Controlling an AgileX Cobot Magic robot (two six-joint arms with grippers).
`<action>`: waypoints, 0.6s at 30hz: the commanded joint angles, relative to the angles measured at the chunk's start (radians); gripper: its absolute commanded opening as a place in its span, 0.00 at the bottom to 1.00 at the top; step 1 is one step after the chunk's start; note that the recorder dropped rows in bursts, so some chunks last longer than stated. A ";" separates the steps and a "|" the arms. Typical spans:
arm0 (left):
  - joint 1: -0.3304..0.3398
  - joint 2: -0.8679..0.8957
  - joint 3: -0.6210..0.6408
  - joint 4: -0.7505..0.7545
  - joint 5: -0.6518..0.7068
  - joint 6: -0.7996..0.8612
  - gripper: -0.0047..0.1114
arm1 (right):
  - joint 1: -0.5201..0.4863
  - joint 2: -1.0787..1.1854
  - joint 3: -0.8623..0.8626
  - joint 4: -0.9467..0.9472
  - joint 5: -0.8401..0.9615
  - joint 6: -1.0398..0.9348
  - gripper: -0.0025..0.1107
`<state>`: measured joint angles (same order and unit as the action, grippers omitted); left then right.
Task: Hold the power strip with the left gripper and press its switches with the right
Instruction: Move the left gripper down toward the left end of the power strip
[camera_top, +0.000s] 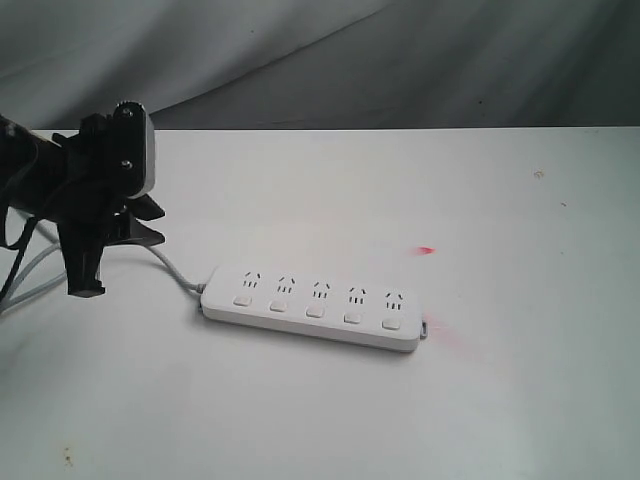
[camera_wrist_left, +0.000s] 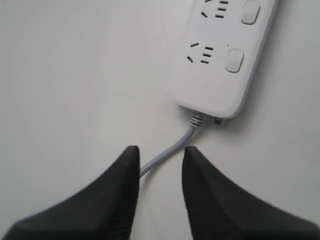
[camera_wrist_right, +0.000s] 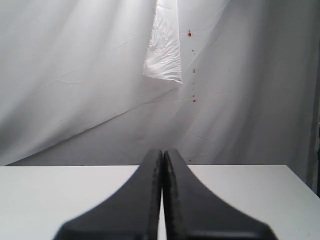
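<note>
The white power strip (camera_top: 315, 305) lies flat on the white table (camera_top: 500, 200), with its row of switches (camera_top: 314, 311) along the near side. Its grey cord (camera_top: 175, 265) runs off the left end. My left gripper (camera_top: 155, 224) hovers at the far left, short of that end. In the left wrist view the left gripper (camera_wrist_left: 160, 152) is open. The cord (camera_wrist_left: 172, 150) passes between its fingers untouched, and the power strip (camera_wrist_left: 210, 85) with two switches (camera_wrist_left: 234, 60) lies just ahead. My right gripper (camera_wrist_right: 163, 151) is shut and empty. It faces the backdrop and is out of the exterior view.
A grey cloth backdrop (camera_top: 400, 60) hangs behind the table's far edge. Two small red light spots (camera_top: 427, 250) fall on the table to the right of the strip. A white plastic sheet (camera_wrist_right: 162, 45) hangs on the backdrop in the right wrist view.
</note>
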<state>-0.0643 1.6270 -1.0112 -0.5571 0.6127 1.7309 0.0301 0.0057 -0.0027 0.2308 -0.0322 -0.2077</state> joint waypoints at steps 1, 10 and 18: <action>-0.004 0.006 -0.007 -0.099 0.046 0.074 0.53 | -0.009 -0.006 0.003 0.000 -0.006 0.001 0.02; -0.004 0.061 -0.007 -0.274 0.129 0.153 0.68 | -0.009 -0.006 0.003 0.000 -0.006 0.001 0.02; -0.004 0.141 -0.007 -0.336 0.148 0.269 0.68 | -0.009 -0.006 0.003 0.000 -0.006 0.001 0.02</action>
<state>-0.0643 1.7449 -1.0132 -0.8534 0.7531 1.9591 0.0301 0.0057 -0.0027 0.2308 -0.0322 -0.2077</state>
